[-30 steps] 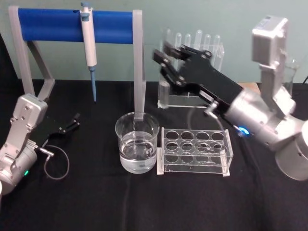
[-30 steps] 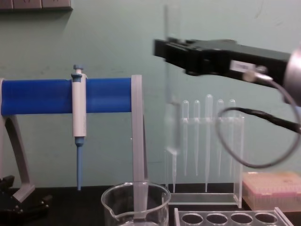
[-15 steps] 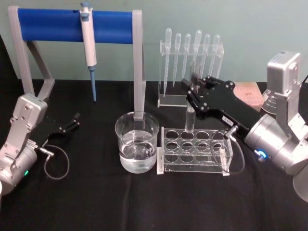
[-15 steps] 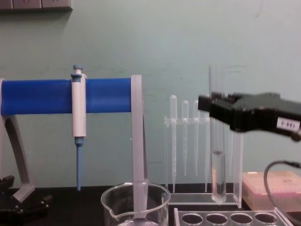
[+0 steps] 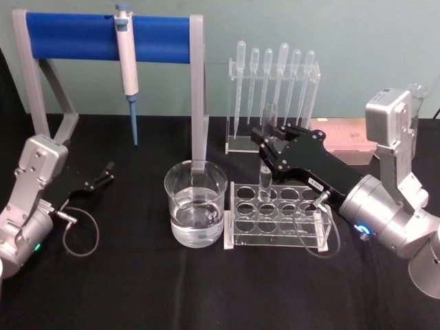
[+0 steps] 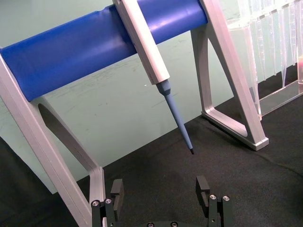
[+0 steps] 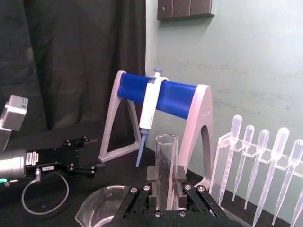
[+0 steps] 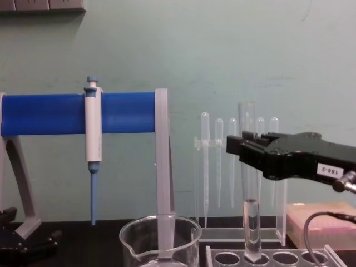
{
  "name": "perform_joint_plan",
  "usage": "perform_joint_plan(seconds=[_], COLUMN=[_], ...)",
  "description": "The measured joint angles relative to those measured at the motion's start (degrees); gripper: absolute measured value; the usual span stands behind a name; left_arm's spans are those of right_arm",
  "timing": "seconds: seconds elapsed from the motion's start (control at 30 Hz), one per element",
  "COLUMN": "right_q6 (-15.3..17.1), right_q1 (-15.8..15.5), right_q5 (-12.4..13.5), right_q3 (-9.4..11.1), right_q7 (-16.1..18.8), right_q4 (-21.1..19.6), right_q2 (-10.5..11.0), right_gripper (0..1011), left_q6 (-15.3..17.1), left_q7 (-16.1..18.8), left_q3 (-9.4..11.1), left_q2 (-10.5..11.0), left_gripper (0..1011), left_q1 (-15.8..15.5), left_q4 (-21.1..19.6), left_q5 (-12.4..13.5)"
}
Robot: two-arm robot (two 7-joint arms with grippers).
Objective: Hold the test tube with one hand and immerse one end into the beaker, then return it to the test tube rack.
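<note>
My right gripper (image 5: 265, 152) is shut on the test tube (image 5: 269, 114), a clear glass tube held upright by its upper part. In the chest view the test tube (image 8: 251, 228) hangs from the right gripper (image 8: 245, 151) with its round bottom at a hole of the clear rack (image 8: 278, 257). The right wrist view shows the test tube (image 7: 166, 156) clamped between the fingers (image 7: 150, 176). The beaker (image 5: 196, 237), holding some water, stands left of the rack; its rim (image 8: 161, 222) is apart from the tube. My left gripper (image 5: 103, 175) rests open at the table's left (image 6: 160, 189).
A clear tube rack (image 5: 278, 218) sits right of the beaker. Behind stand a blue-barred stand (image 5: 75, 36) with a white pipettor (image 5: 126, 51) and a rack of plastic pipettes (image 5: 275, 75). A pink box (image 5: 347, 144) lies at the back right.
My right gripper has come down and to the right with the test tube, from high up to the clear rack. The left arm has not moved.
</note>
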Motion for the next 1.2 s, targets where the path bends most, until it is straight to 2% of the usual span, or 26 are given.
perform_joint_plan(seconds=[0.23,0.67,1.2], right_q6=[1.2,3.3,2.6], right_q1=[-0.7,-1.6,-1.2], right_q5=[-0.3,-0.7,-2.1], right_q3=[0.2,0.5,-0.5], right_q7=[-0.3,-1.2,-0.7], right_q4=[-1.8,-1.9,2.9], right_q2=[0.2,0.5,-0.5], right_gripper=[224,224,225], left_q6=[0.0,0.0,0.0], left_q7=[0.0,0.0,0.0], left_q3=[0.0,0.0,0.0], left_q2=[0.0,0.0,0.0], left_gripper=[1000,1000,1000], left_q1=[0.0,0.0,0.0], left_q4=[0.0,0.0,0.0], left_q5=[0.0,0.0,0.0])
